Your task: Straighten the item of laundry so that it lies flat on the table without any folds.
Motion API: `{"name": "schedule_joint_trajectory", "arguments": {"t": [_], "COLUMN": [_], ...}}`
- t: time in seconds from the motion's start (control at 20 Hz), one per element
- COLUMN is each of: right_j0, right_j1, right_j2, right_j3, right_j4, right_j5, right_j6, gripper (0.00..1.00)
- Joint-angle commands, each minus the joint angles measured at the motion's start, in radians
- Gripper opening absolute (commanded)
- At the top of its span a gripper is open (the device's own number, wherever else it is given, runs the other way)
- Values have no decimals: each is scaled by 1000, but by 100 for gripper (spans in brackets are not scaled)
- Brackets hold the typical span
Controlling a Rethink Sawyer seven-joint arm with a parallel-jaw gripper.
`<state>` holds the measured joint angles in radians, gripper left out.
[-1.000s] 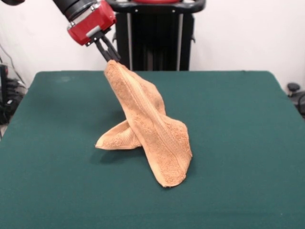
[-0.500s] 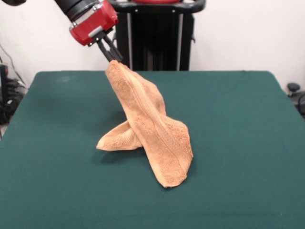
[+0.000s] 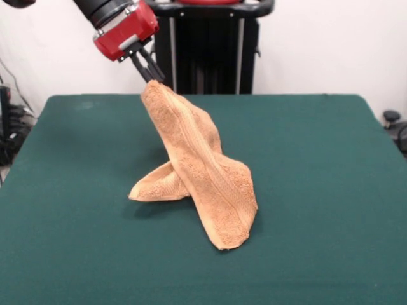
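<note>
A: Where did the gripper (image 3: 154, 77) stand against the towel (image 3: 202, 166)?

B: Right at the towel's top. The two dark jaws were clamped together on its uppermost corner, up and to the left in the front view, over the far part of the table (image 3: 318, 165). The rest of the cloth hung away from the jaws, down and to the right, toward the camera.

A: So the long axis ran which way?

B: On a slant, from the pinched corner high at the far left down to a rounded end resting on the green cloth near the middle of the table, on the near side. A ribbed band ran along that same slant. The upper part was off the table and only the lower end touched it.

A: Was it flat anywhere?

B: Not really. The hanging part was doubled along its length, and a second flap stuck out to the left at the bottom, lying on the table and partly tucked behind the main fold.

A: What did the coming move turn on, then?

B: My judgement: the anchored end lay toward the camera and right of the jaws, so pulling away from it along that slant would draw the cloth out, while lowering straight down would likely pile it onto the folded base
</note>
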<state>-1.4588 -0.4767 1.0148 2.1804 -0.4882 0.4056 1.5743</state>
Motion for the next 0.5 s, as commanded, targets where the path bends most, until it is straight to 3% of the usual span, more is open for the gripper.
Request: {"name": "schedule_joint_trajectory", "arguments": {"t": [0.05, 0.5], "right_j0": [70, 74], "right_j1": [45, 43], "right_j2": [26, 25], "right_j3": [-64, -47], "right_j4": [13, 3], "right_j5": [5, -33], "right_j6": [6, 28], "gripper": [0, 0]}}
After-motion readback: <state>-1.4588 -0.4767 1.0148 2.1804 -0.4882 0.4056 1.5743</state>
